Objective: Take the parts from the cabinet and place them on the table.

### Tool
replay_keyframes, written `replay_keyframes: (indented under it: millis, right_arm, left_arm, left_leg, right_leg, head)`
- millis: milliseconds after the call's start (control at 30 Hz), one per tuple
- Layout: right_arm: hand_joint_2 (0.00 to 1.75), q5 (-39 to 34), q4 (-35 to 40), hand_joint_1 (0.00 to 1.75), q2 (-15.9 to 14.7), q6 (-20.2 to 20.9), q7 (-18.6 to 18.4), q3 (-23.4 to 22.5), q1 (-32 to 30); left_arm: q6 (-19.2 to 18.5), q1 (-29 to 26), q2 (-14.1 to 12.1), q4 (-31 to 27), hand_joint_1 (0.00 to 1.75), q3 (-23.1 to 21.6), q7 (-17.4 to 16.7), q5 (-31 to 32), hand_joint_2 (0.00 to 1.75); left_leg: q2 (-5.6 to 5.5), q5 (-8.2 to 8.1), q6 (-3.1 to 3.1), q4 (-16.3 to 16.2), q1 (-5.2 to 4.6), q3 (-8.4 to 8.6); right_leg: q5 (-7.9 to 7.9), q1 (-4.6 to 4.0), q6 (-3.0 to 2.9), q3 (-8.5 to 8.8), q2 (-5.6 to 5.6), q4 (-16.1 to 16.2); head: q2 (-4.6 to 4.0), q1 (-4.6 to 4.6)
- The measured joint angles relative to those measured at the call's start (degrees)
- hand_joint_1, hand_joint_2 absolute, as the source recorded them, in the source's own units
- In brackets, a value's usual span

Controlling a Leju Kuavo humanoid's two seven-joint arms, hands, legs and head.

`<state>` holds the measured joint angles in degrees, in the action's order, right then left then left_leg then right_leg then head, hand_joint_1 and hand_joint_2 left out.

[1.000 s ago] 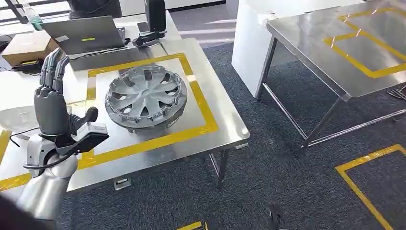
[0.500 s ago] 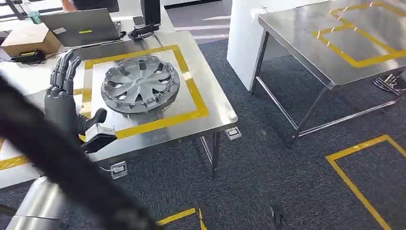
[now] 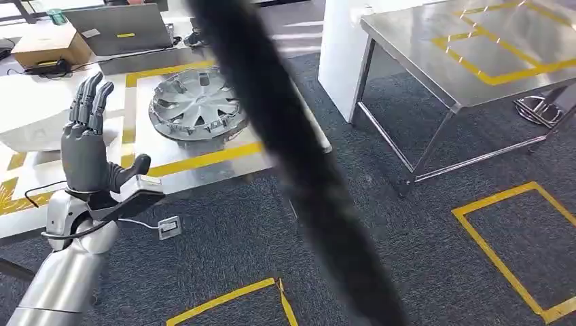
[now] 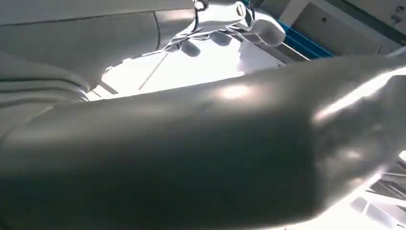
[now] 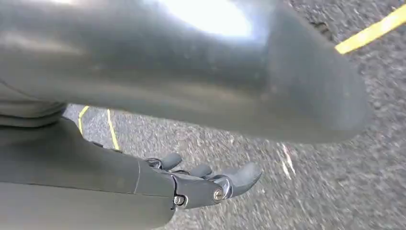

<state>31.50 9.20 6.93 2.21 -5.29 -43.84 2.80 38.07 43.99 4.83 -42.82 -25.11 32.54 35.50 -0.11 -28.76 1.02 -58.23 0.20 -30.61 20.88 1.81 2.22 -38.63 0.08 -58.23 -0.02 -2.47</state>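
A grey hubcap (image 3: 193, 105) lies flat on the steel table (image 3: 210, 170), inside a frame of yellow tape. My left hand (image 3: 85, 146) is raised near the table's front left edge, to the left of the hubcap and apart from it. Its fingers point up and are close together, and it holds nothing. In the left wrist view its thick grey thumb (image 4: 201, 153) fills much of the picture. My right hand (image 5: 191, 184) hangs over the dark carpet with its fingers stretched out and nothing in them.
A blurred dark bar (image 3: 299, 163) crosses the head view diagonally and hides part of the table. A second steel table (image 3: 435, 61) stands to the right. A laptop (image 3: 119, 27) and a cardboard box (image 3: 51, 47) sit behind the hubcap. Yellow tape (image 3: 502, 251) marks the carpet.
The camera has turned, so the table and hubcap have slid up and left in the picture. The dark blurred bar has swept from the lower left to the middle. My left hand stays raised and empty.
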Motion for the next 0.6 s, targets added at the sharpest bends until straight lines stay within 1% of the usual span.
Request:
replay_keyframes:
  millis: [33, 67, 100, 133, 167, 200, 233, 267, 300, 333, 367, 400, 433, 467, 500, 533, 567, 600]
  right_arm:
    - [0.0, 0.0, 0.0, 0.0, 0.0, 0.0, 0.0, 0.0, -0.1]
    - [0.0, 0.1, 0.0, 0.0, 0.0, 0.0, 0.0, 0.0, -0.2]
    - [0.0, 0.1, 0.0, 0.0, 0.0, 0.0, 0.0, 0.0, -0.1]
    - [0.0, 0.1, 0.0, 0.0, 0.0, 0.0, 0.0, 0.0, -0.1]
    - [0.0, 0.2, 0.0, 0.0, -0.1, 0.0, 0.0, 0.0, -0.1]
    - [0.0, 0.3, 0.0, 0.0, -0.1, 0.0, 0.0, 0.0, -0.1]
    - [0.0, 0.3, 0.0, 0.0, -0.1, 0.1, 0.0, 0.0, -0.1]
    - [0.0, 0.3, 0.0, 0.0, -0.1, 0.1, 0.0, 0.0, -0.1]
    - [0.0, 0.4, 0.0, 0.0, -0.1, 0.1, 0.0, 0.0, 0.0]
    - [0.0, 0.4, 0.0, 0.0, -0.2, 0.1, 0.0, 0.0, 0.1]
    - [0.0, 0.3, 0.0, 0.0, -0.3, 0.2, 0.0, 0.0, 0.2]
    - [0.0, 0.4, 0.0, 0.0, -0.3, 0.2, 0.0, 0.0, 0.2]
    - [0.0, 0.4, 0.0, 0.0, -0.3, 0.2, 0.0, 0.0, 0.2]
    - [0.0, 0.4, 0.0, 0.0, -0.3, 0.1, 0.0, 0.0, 0.2]
    - [0.0, 0.4, 0.0, 0.0, -0.2, 0.2, 0.0, 0.0, 0.1]
    - [0.0, 0.4, 0.0, 0.0, -0.3, 0.2, 0.0, 0.0, 0.2]
    - [0.0, 0.4, 0.0, 0.0, -0.3, 0.2, 0.0, 0.0, 0.2]
    - [0.0, 0.4, 0.0, 0.0, -0.3, 0.2, 0.0, 0.0, 0.2]
  left_arm:
    - [0.0, 0.1, 0.1, 0.1, 0.0, -0.1, 0.0, 0.0, 0.0]
    - [0.0, 0.1, 0.1, 0.2, 0.0, -0.1, -0.1, 0.1, 0.0]
    - [0.0, 0.0, 0.1, 0.3, 0.0, -0.1, -0.1, 0.1, 0.0]
    - [0.0, 0.0, 0.1, 0.6, 0.0, -0.1, -0.2, 0.1, 0.0]
    - [0.0, -0.1, 0.1, 0.8, 0.0, -0.2, -0.1, 0.1, 0.0]
    - [0.0, -0.3, 0.1, 1.0, 0.0, -0.2, -0.1, 0.1, 0.0]
    - [0.0, -0.4, 0.0, 1.2, 0.0, -0.2, -0.1, 0.1, 0.0]
    - [0.0, -0.4, 0.0, 1.3, 0.0, -0.2, -0.1, 0.0, 0.0]
    - [0.0, -0.3, -0.1, 1.5, 0.0, -0.2, -0.1, -0.1, 0.0]
    - [0.0, -0.3, -0.1, 1.5, 0.0, -0.2, 0.0, -0.1, 0.0]
    - [0.1, -0.3, -0.2, 1.6, 0.0, -0.2, 0.0, -0.1, 0.0]
    - [0.3, -0.5, -0.2, 1.8, 0.0, -0.2, 0.0, -0.1, 0.0]
    - [0.4, -0.5, -0.2, 1.9, 0.0, -0.2, 0.0, 0.0, 0.0]
    - [0.5, -0.7, -0.2, 2.1, 0.0, -0.2, 0.0, 0.0, 0.0]
    - [0.6, -0.8, -0.5, 2.3, 0.0, -0.2, -0.1, 0.1, 0.0]
    - [0.7, -0.8, -0.7, 2.4, 0.0, -0.2, -0.2, 0.1, 0.0]
    - [0.7, -0.8, -0.8, 2.6, 0.0, -0.2, -0.2, 0.1, 0.0]
    - [0.7, -0.9, -1.0, 2.7, 0.0, -0.2, -0.2, 0.1, 0.0]
  left_leg:
    - [0.19, 0.61, 0.45, 0.0, -0.13, -0.43]
    - [0.16, 1.37, 0.89, 0.0, -0.14, -1.25]
    - [0.17, 2.1, 1.01, 0.0, -0.21, -2.17]
    - [0.18, 2.84, 1.09, -0.1, -0.3, -3.2]
    - [0.18, 3.51, 1.14, -0.1, -0.43, -4.1]
    - [0.18, 4.11, 1.14, -0.2, -0.57, -4.95]
    - [0.19, 4.69, 1.08, -0.3, -0.64, -5.76]
    - [0.19, 5.18, 1.0, -0.4, -0.69, -6.48]
    - [0.16, 5.69, 0.84, -0.5, -0.75, -7.13]
    - [0.2, 6.1, 0.67, -0.7, -0.71, -7.49]
    - [0.23, 6.53, 0.31, -0.7, -0.9, -7.8]
    - [0.34, 6.95, -0.05, -0.4, -0.82, -7.55]
    - [0.32, 7.42, -0.41, -0.3, -0.68, -7.59]
    - [0.31, 7.99, -0.73, 0.1, -0.65, -7.56]
    - [0.23, 8.18, -1.15, 0.2, -0.95, -7.86]
    - [0.04, 6.47, -1.52, -0.6, -0.68, -8.38]
    - [0.03, 3.14, -1.91, -3.1, -0.56, -9.27]
    - [0.03, -0.1, -2.22, -7.1, -0.34, -10.32]
  right_leg:
    - [2.49, -0.05, 0.08, -0.94, -0.02, -1.3]
    - [6.3, -0.05, 0.15, -2.29, -0.06, -4.5]
    - [9.82, -0.21, 0.24, -3.72, -0.03, -9.0]
    - [12.29, -0.39, 0.33, -5.04, -0.02, -14.0]
    - [12.93, -0.49, 0.28, -5.49, -0.01, -17.2]
    - [12.0, -0.58, 0.14, -4.88, -0.02, -18.1]
    - [10.12, -0.73, -0.1, -2.97, -0.02, -16.7]
    - [8.23, -0.9, -0.39, -0.14, -0.02, -13.4]
    - [7.07, -1.13, -0.85, 4.0, -0.01, -8.0]
    - [8.75, -1.45, -1.53, 7.57, -0.02, -2.7]
    - [9.65, -1.76, -1.83, 9.0, -0.04, 0.2]
    - [8.95, -1.97, -2.05, 8.6, 0.04, -0.4]
    - [8.92, -2.09, -2.34, 8.65, 0.06, 0.0]
    - [8.41, -2.14, -2.74, 8.42, 0.07, 0.0]
    - [7.44, -1.49, -3.12, 8.23, -0.02, 0.8]
    - [6.76, -1.39, -3.33, 7.83, -0.34, 0.9]
    - [6.2, -1.33, -3.73, 7.18, -0.34, 0.9]
    - [5.66, -1.32, -3.79, 6.49, -0.37, 0.9]
  head:
    - [0.02, -0.07]
    - [0.0, -0.04]
    - [0.02, -0.09]
    - [0.02, -0.04]
    - [0.0, -0.05]
    - [0.02, -0.04]
    - [0.02, -0.04]
    - [0.0, -0.04]
    - [0.02, -0.07]
    - [0.02, -0.04]
    - [0.02, 0.02]
    - [0.02, -0.09]
    - [0.0, -0.04]
    - [0.0, -0.02]
    - [0.02, 0.04]
    - [0.02, 0.04]
    - [0.02, 0.26]
    - [0.02, 0.31]
